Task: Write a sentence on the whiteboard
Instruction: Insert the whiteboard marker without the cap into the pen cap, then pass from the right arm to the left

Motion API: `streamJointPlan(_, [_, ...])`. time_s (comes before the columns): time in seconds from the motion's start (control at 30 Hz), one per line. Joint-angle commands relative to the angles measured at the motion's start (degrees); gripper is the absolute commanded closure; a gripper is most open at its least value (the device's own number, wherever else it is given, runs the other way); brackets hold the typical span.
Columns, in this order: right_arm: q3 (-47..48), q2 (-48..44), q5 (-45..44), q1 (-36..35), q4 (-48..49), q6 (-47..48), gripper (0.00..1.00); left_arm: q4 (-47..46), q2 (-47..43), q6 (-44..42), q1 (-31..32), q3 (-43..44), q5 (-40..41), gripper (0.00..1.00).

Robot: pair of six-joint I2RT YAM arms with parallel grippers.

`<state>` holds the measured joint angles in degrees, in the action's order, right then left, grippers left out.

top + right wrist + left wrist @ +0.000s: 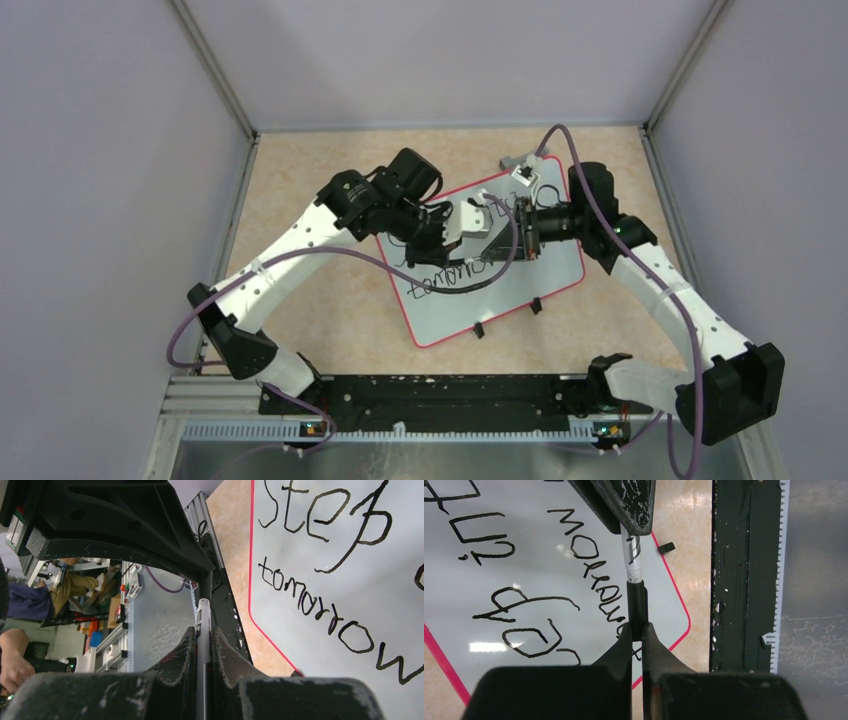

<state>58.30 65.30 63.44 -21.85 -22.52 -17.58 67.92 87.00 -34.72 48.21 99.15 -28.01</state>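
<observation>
Top camera sat high behind my bases, looking down from far off, both arms in frame. Wrist cameras looked out along my left claw [637,630] and right claw [202,635], very close. All three caught the whiteboard [520,288]; both wrist views shared the marker [632,555].

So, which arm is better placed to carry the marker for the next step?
Probably right. The right gripper is shut on the white barrel of the marker, above the whiteboard; the left gripper pinches only its black end.
</observation>
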Motion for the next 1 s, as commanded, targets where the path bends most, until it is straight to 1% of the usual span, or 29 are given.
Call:
streamJointPlan(0.0, [0.88, 0.27, -1.76, -0.78, 5.55, -0.24, 1.00, -4.56, 1.44, 3.83, 0.40, 3.70, -4.78, 1.00])
streamJointPlan(0.1, [-0.77, 0.61, -2.14, -1.31, 9.09, -1.91, 1.00, -6.42, 3.65, 5.80, 0.49, 5.95, -6.04, 1.00])
streamJointPlan(0.3, [-2.58, 1.84, -1.63, -1.98, 12.81, -3.66, 1.00, -9.89, 7.69, 10.16, 0.51, 11.02, -9.65, 1.00])
streamJointPlan(0.33, [-2.59, 1.89, -1.22, -1.98, 13.14, -3.78, 1.00, -10.71, 7.68, 10.78, 0.45, 11.13, -9.89, 1.00])
streamJointPlan(0.4, [-2.36, 1.63, -0.87, -1.71, 13.15, -3.95, 1.00, -12.57, 6.99, 13.33, 0.17, 10.70, -7.86, 1.00])
streamJointPlan(0.43, [-2.18, 1.45, -0.68, -1.20, 13.17, -4.00, 1.00, -13.45, 6.39, 13.77, -0.40, 10.10, -7.81, 0.98])
streamJointPlan(0.53, [-2.41, 1.00, 0.82, 1.28, 15.16, -6.01, 1.00, -14.93, 4.16, 13.89, -3.01, 8.43, -11.62, 0.93])
streamJointPlan(0.57, [-2.53, 0.70, 1.14, 1.80, 16.06, -7.00, 1.00, -15.71, 3.35, 14.41, -4.02, 7.70, -13.58, 0.90])
streamJointPlan(0.67, [-2.79, 0.59, 1.97, 2.51, 19.13, -9.79, 1.00, -19.64, 0.67, 17.17, -9.01, 5.53, -21.06, 0.66])
streamJointPlan(0.73, [-2.93, 0.62, 2.63, 3.09, 21.72, -12.42, 1.00, -23.52, -0.98, 20.58, -12.97, 3.83, -27.44, 0.49])
streamJointPlan(0.77, [-2.74, 0.63, 3.10, 3.56, 23.52, -13.80, 1.00, -25.76, -1.85, 22.31, -15.09, 2.69, -30.67, 0.42])
streamJointPlan(0.8, [-2.46, 0.56, 3.48, 4.08, 24.36, -14.61, 1.00, -27.52, -2.76, 23.69, -16.75, 1.58, -32.73, 0.37])
streamJointPlan(0.87, [-1.28, 0.37, 3.94, 4.57, 24.04, -14.77, 1.00, -28.45, -4.50, 23.50, -18.20, -0.20, -33.00, 0.33])
streamJointPlan(0.97, [-0.19, -0.07, 5.01, 4.78, 23.67, -15.05, 1.00, -26.13, -6.24, 21.56, -18.33, -2.13, -32.01, 0.28])
